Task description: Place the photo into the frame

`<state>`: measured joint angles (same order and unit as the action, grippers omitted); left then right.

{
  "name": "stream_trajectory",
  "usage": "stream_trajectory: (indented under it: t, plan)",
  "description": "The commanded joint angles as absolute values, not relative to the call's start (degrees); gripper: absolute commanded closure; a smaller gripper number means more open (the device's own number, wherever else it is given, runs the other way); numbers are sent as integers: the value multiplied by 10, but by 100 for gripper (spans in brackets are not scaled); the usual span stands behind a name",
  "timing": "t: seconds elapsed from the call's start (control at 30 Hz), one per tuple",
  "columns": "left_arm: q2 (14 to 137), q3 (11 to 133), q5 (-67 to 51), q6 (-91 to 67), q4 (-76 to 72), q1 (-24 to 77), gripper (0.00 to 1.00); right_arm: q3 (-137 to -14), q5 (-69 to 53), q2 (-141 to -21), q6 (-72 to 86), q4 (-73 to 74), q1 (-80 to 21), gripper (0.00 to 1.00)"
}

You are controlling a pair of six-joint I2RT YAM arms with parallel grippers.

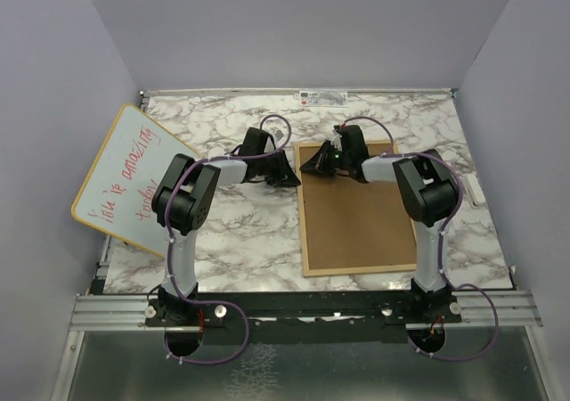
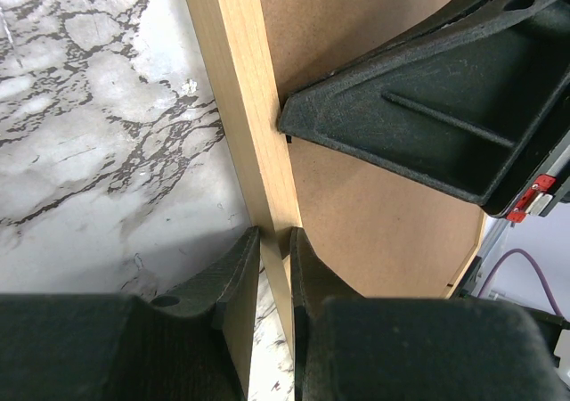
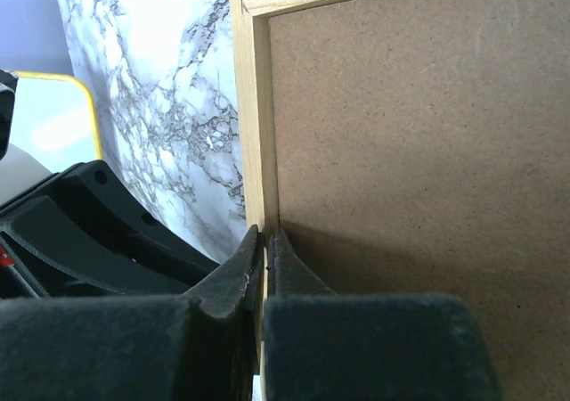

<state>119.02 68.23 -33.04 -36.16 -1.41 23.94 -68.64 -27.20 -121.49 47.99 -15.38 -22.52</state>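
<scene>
Left hand (image 2: 274,245) on frame (image 2: 236,89), board (image 2: 383,214) inside

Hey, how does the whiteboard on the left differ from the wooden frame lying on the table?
The whiteboard is white with red handwriting and rounded corners; the frame shows a brown backing board in a square-cornered light wood rim. The whiteboard sits skewed at the table's left edge; the frame lies nearly square, right of centre. Both are flat rectangles.

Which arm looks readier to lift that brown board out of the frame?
Probably the right: the right gripper, shut, sits at the seam between brown board and frame; the left gripper clamps the frame's rail.
</scene>
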Motion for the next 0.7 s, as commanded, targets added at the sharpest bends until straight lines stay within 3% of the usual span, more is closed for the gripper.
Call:
stream_trajectory:
  t: [0.0, 0.37, 0.67]
  plan:
    - [1282, 629, -171, -304, 150, 238, 85, -647, -261, -1232, 462, -116, -228, 100]
    - [1284, 629, -168, -301, 151, 235, 86, -674, -278, -1168, 478, -173, -227, 100]
    - [1286, 631, -167, -301, 153, 233, 86, -677, -302, -1189, 486, -177, -228, 100]
